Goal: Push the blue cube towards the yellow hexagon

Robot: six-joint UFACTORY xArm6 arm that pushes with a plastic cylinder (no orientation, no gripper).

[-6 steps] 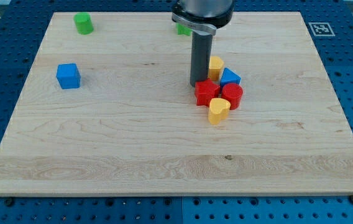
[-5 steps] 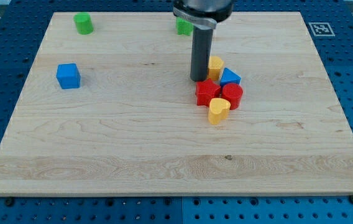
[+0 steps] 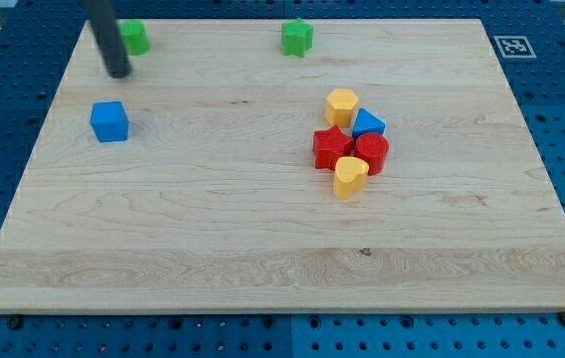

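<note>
The blue cube [image 3: 109, 121] sits at the view's left on the wooden board [image 3: 213, 229]. The yellow hexagon [image 3: 341, 104] lies right of centre, at the top of a tight cluster. My tip [image 3: 117, 74] is at the upper left, just above the blue cube and apart from it, beside the green cylinder [image 3: 135, 37]. The rod rises out of the top of the view.
Below the yellow hexagon are a blue triangle [image 3: 368, 123], a red star [image 3: 330, 148], a red cylinder [image 3: 371, 153] and a yellow heart [image 3: 350, 176]. A green star [image 3: 296, 37] lies at top centre. A marker tag [image 3: 511, 45] sits on the top right corner.
My tip has moved far to the left, from beside the yellow hexagon to above the blue cube. No block has moved.
</note>
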